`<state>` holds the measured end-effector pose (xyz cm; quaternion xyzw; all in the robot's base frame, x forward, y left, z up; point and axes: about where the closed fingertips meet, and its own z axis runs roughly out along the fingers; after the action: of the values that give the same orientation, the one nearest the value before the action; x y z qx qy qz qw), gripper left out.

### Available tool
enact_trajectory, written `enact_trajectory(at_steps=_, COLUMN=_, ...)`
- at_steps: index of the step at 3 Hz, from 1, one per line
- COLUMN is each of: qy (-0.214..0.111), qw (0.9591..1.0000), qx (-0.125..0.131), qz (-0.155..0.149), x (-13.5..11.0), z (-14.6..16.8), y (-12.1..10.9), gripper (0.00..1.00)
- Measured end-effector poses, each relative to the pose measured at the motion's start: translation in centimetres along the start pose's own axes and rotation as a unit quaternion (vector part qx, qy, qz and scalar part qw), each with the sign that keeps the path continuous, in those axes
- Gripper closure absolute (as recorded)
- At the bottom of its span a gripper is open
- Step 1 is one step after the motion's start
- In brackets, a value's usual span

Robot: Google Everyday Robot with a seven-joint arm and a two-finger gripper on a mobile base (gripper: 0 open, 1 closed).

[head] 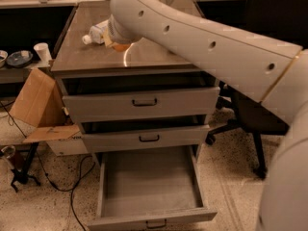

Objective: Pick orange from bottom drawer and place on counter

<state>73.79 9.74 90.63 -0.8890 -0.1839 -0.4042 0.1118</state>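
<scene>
The orange (120, 46) shows as a small sliver under the end of my arm, at or just above the counter (163, 57), close to the thin white arc. My gripper (116, 42) is over the counter's left-middle part, right at the orange, and mostly hidden behind my white wrist. The bottom drawer (150, 183) is pulled fully open, and its grey floor is bare.
A clear plastic bottle (95, 33) lies on its side on the counter just left of the gripper. The two upper drawers (144, 102) are slightly open. A cardboard box (36, 100) and cables sit at the left, and a black office chair (255, 105) at the right.
</scene>
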Motion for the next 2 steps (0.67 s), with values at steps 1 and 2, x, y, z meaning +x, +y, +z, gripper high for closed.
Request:
enact_trajectory(at_steps=1, qy=-0.002, qw=0.9997, qx=-0.025, qz=0.003, x=0.4, z=2.9, y=-0.3, gripper=1.0)
enact_trajectory(at_steps=2, qy=-0.003, qw=0.9982, qx=-0.057, qz=0.02, x=1.1, z=5.8, y=-0.3, gripper=0.83)
